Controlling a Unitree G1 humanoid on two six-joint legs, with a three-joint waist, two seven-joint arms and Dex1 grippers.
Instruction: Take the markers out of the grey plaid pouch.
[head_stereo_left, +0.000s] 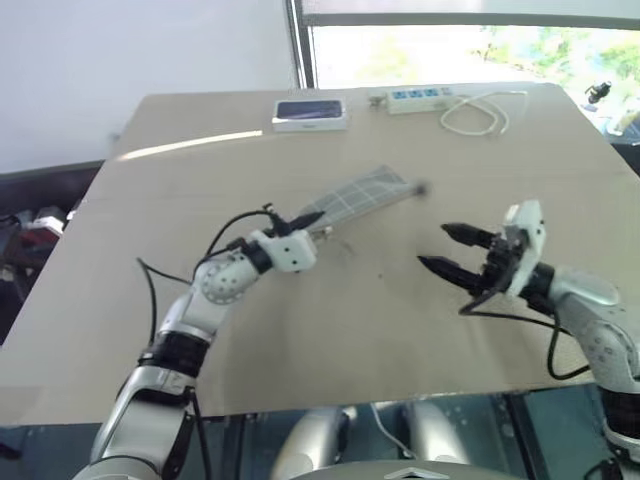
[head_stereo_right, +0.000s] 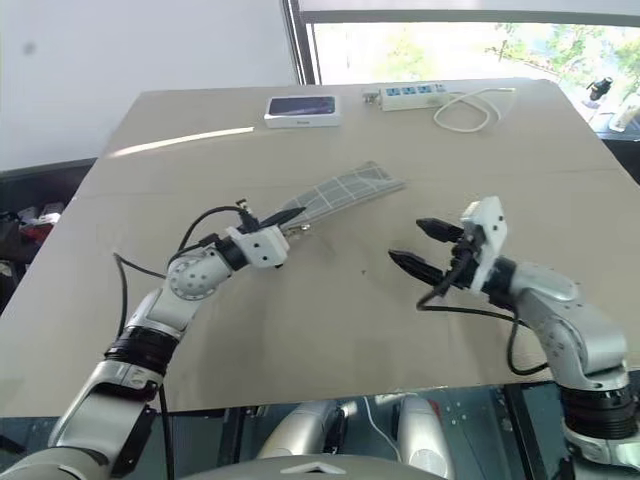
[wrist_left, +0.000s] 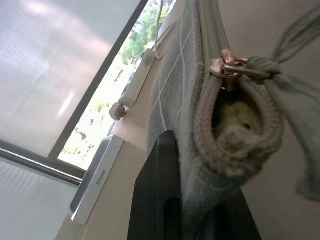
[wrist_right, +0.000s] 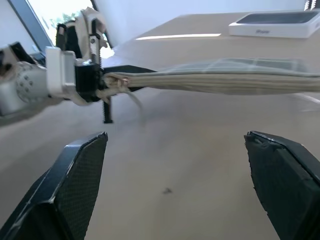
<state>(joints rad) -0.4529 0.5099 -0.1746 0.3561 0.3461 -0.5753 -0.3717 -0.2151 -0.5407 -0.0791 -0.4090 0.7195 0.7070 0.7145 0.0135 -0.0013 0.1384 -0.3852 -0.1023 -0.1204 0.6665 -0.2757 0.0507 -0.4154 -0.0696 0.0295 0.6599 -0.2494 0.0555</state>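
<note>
Head view: left gripper pinches the pouch above the table; right gripper gapes nearby. Left wrist view: zip barely parted, so markers may snag. Right wrist view: sagging pouch could slip free.

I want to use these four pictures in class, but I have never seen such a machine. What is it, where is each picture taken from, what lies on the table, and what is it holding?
It is a humanoid robot with two arms, each ending in a two-fingered black gripper. Two pictures come from cameras in its head, looking down over the arms; the other two come from a camera on each wrist. On the tan table lie a white-edged box and a white power strip with its cord. The left gripper is shut on one end of the grey plaid pouch, holding it off the table. The left wrist picture shows its zip partly open with something pale green inside. The right gripper is open and holds nothing.
</note>
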